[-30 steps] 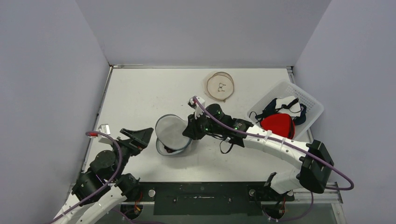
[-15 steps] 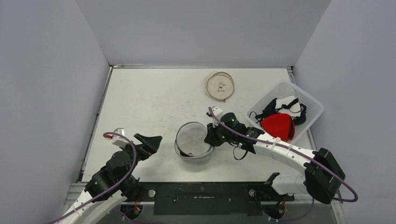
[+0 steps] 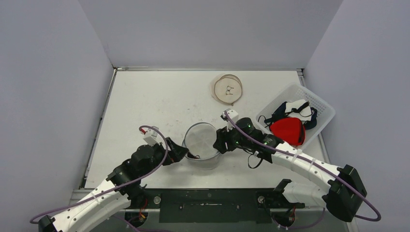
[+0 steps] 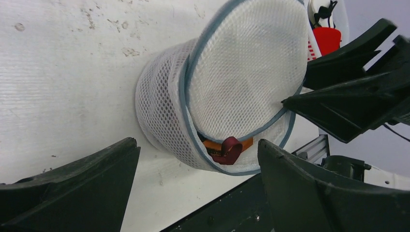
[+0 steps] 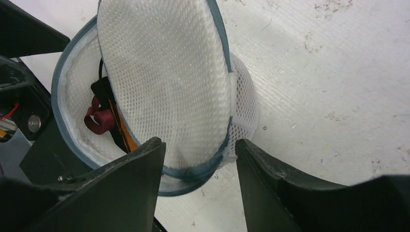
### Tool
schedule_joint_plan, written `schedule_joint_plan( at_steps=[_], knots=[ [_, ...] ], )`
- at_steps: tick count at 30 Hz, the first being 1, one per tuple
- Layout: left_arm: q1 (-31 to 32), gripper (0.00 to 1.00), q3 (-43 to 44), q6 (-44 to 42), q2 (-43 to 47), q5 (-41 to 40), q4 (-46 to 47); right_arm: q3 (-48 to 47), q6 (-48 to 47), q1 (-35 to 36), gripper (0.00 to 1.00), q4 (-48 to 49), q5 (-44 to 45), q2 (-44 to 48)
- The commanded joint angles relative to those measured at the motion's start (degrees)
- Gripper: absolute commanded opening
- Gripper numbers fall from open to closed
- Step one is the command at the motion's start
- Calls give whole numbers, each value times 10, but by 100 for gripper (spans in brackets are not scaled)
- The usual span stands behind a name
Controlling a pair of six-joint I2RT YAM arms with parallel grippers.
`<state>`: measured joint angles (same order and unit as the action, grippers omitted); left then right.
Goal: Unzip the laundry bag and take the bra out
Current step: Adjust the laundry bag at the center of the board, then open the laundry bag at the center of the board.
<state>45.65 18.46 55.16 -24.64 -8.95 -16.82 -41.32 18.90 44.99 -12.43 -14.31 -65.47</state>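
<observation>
The laundry bag [image 3: 202,144] is a white mesh drum with blue-grey trim, standing near the table's front edge. Its round lid [image 4: 246,72] gapes on the near side. A dark red and orange piece of the bra [image 4: 226,149] [image 5: 99,118] peeks from that gap. My left gripper [image 3: 180,153] [image 4: 198,145] is open just left of the bag, its jaws on either side of the gap. At the bag's right side my right gripper [image 3: 218,142] [image 5: 200,142] is open, with the bag's trimmed rim [image 5: 193,169] between its fingers but not pinched.
A white plastic basket [image 3: 321,107] at the right holds several garments, among them a red one [image 3: 287,129]. A tan round mesh piece [image 3: 228,89] lies at the back. The black front rail [image 3: 212,205] runs just below the bag.
The right gripper carried the bag to the right and nearer the front edge, then opened off it. The left arm swung in from the left up to the bag.
</observation>
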Motion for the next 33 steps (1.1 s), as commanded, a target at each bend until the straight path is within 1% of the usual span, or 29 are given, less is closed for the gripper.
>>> schedule_joint_plan(
  at_steps=[1, 4, 7, 8, 10, 12, 14, 16, 20, 22, 24, 27, 28, 33],
  knots=[
    [-5, 89, 6, -24, -36, 40, 72, -2, 5, 4, 59, -23, 34, 45],
    [-9, 83, 9, -33, -51, 33, 73, -9, 5, 8, 63, -48, 47, 63],
    [-15, 74, 12, -35, -63, 25, 66, -22, 8, 21, 64, -67, 72, 82],
    [-20, 65, 16, -36, -68, 16, 53, -32, 14, 41, 64, -75, 96, 92],
    [-23, 59, 18, -35, -68, 8, 43, -45, 21, 65, 64, -79, 122, 98],
    [-24, 55, 17, -36, -68, 4, 40, -58, 27, 98, 64, -79, 157, 98],
    [-24, 51, 14, -40, -74, 4, 47, -73, 35, 127, 64, -75, 187, 92],
    [-25, 45, 10, -41, -86, 7, 56, -83, 44, 149, 63, -62, 204, 85],
    [-26, 25, 3, -47, -111, 17, 76, -92, 66, 178, 62, -21, 227, 68],
    [-26, 17, -2, -49, -116, 18, 82, -98, 77, 187, 61, -4, 235, 51],
    [-26, 12, -9, -53, -112, 20, 92, -108, 89, 196, 60, 9, 242, 29],
    [-26, 1, -21, -59, -100, 25, 117, -134, 116, 208, 60, 22, 262, -13],
    [-26, 0, -27, -62, -93, 27, 129, -144, 132, 214, 60, 24, 270, -33],
    [-23, 0, -51, -67, -64, 46, 215, -181, 193, 238, 66, 29, 322, -95]
  ],
)
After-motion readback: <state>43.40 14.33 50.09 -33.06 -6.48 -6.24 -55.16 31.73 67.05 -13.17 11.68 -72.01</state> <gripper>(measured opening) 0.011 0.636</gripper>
